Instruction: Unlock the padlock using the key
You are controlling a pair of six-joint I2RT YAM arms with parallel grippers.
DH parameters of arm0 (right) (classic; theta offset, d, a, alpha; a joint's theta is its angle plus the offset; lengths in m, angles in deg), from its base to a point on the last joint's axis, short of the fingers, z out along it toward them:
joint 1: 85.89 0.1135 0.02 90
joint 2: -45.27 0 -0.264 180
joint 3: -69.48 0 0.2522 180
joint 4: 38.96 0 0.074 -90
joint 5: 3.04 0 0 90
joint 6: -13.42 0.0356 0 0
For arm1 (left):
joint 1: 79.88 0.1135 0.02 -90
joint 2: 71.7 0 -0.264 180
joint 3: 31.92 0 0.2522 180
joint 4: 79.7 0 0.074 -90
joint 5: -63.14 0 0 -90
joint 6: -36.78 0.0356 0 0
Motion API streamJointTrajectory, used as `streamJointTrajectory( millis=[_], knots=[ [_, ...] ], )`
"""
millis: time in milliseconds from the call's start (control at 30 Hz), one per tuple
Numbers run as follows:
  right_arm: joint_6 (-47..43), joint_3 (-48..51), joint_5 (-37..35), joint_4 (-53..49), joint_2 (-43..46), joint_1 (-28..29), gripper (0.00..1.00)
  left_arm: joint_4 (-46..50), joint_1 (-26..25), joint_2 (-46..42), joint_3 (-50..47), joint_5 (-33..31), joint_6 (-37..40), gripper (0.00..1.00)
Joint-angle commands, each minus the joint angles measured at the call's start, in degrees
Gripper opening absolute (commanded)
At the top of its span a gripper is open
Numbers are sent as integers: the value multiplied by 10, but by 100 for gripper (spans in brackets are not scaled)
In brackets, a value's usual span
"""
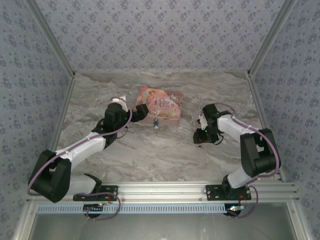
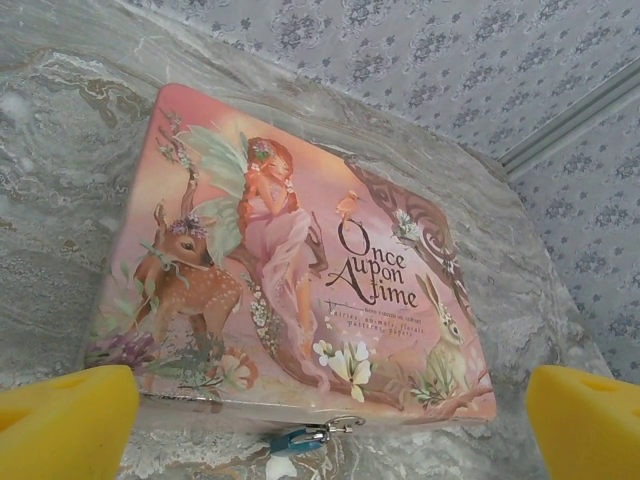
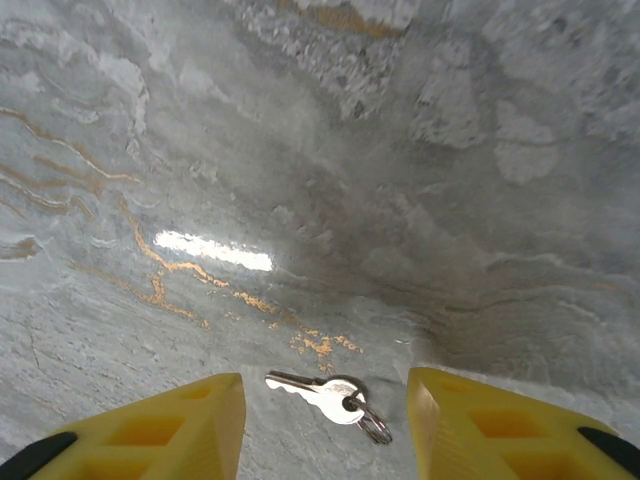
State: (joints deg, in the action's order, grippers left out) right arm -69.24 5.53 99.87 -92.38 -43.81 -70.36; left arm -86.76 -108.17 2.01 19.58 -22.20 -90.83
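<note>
- The left fingers [image 2: 70,410] are spread wide and grasp nothing; their yellow pads sit at the two lower corners of the left wrist view.
- Between them, low in that view, the small bluish padlock [image 2: 295,438] hangs from a metal clasp on the near edge of the pink box [image 2: 290,260].
- The box lies flat, lid up, printed with a fairy, a fawn, a rabbit and the words "Once Upon a Time".
- The right fingers [image 3: 170,425] are about half open and closing, pointing down close over the worktop [image 3: 330,180].
- In the gap between them the silver key [image 3: 318,389] lies flat on the marble-patterned surface, touching neither finger, with a small key ring [image 3: 374,428] at its head.
- From above, the box [image 1: 161,105] sits at the far middle of the worktop [image 1: 150,155], the padlock [image 1: 155,122] just at its near edge.
- The left fingers [image 1: 141,113] are just beside the box's left side; the right fingers [image 1: 201,138] are well apart, to the right.
</note>
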Motion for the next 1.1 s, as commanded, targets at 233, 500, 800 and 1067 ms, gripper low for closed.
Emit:
streamJointTrajectory(
  millis=[233,500,800,1067],
  knots=[
    [17,-3,-2,-30,-15,10,41,0,-3,-1,18,-8,-1,99],
    [29,-7,-12,-43,-26,14,39,3,-2,-2,20,-10,0,99],
    [39,-5,-25,-41,-49,26,33,8,-2,-2,23,-11,4,99],
    [44,-1,-39,-30,-66,28,23,9,-2,-3,22,-11,3,99]
  ],
)
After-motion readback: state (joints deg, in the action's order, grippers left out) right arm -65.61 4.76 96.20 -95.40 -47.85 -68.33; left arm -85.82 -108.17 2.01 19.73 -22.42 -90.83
